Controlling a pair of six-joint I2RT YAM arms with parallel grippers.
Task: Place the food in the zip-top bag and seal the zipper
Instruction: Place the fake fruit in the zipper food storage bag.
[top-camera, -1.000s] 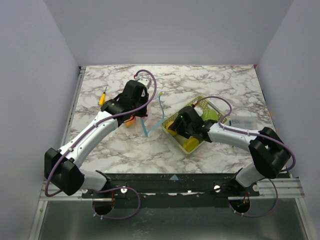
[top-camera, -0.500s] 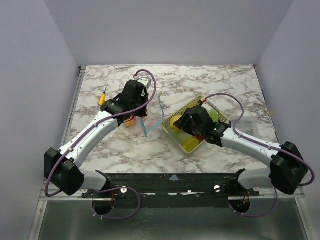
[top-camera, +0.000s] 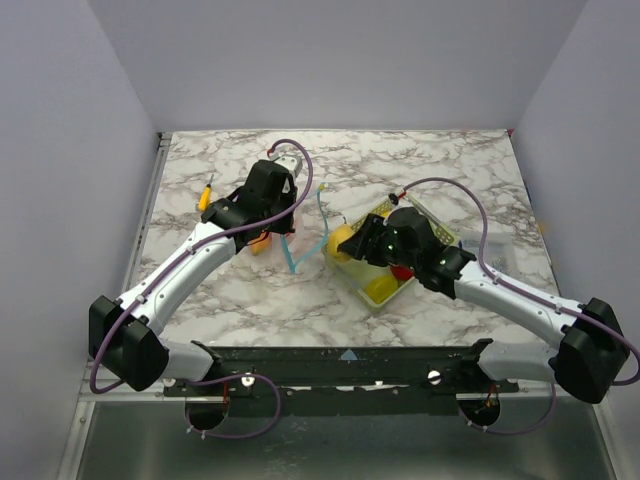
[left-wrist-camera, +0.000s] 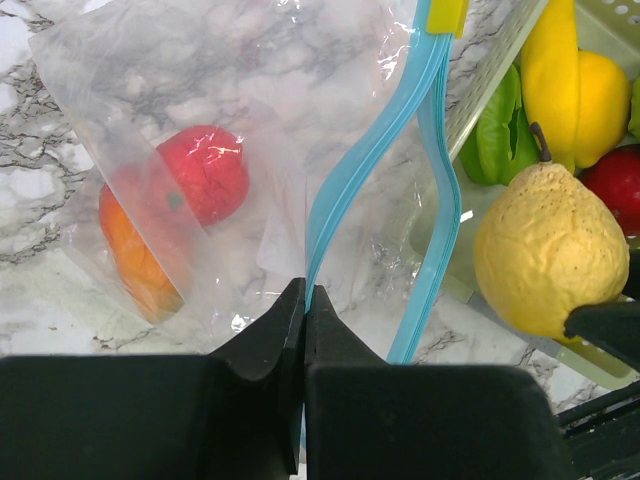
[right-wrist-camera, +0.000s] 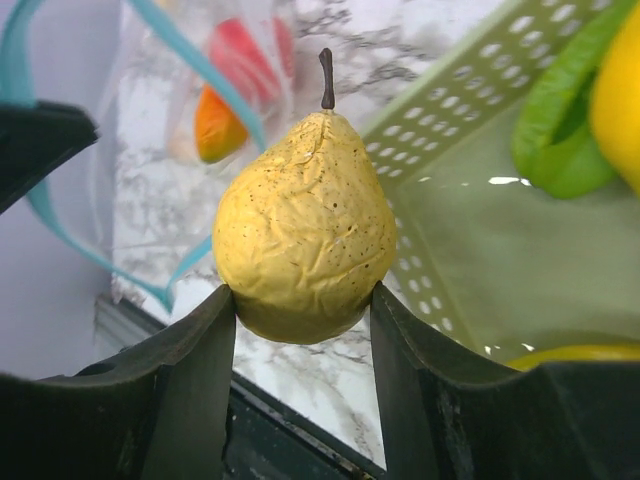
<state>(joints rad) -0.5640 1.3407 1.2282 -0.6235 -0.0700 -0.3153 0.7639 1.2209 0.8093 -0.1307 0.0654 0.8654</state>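
Note:
The zip-top bag (left-wrist-camera: 200, 110) hangs clear and crinkly, with a red fruit (left-wrist-camera: 205, 170) and an orange one (left-wrist-camera: 135, 255) inside. My left gripper (left-wrist-camera: 304, 295) is shut on one side of the light-blue zipper (left-wrist-camera: 350, 160), and the mouth gapes open. In the top view this gripper (top-camera: 286, 232) is above the zipper (top-camera: 290, 255). My right gripper (right-wrist-camera: 303, 295) is shut on a wrinkled yellow pear (right-wrist-camera: 305, 235), stem up. The pear (top-camera: 343, 240) hangs at the basket's left edge, just right of the bag's mouth, and shows in the left wrist view too (left-wrist-camera: 548, 260).
The yellow-green mesh basket (top-camera: 408, 203) stands right of the bag and holds a green piece (left-wrist-camera: 500, 135), a yellow piece (left-wrist-camera: 575, 80) and a red one (left-wrist-camera: 615, 185). A small clear packet (top-camera: 492, 245) lies at the far right. A small orange-yellow item (top-camera: 205, 195) lies at the left.
My right gripper has closed on the pear and raised it from the basket. The left gripper and bag have stayed put.

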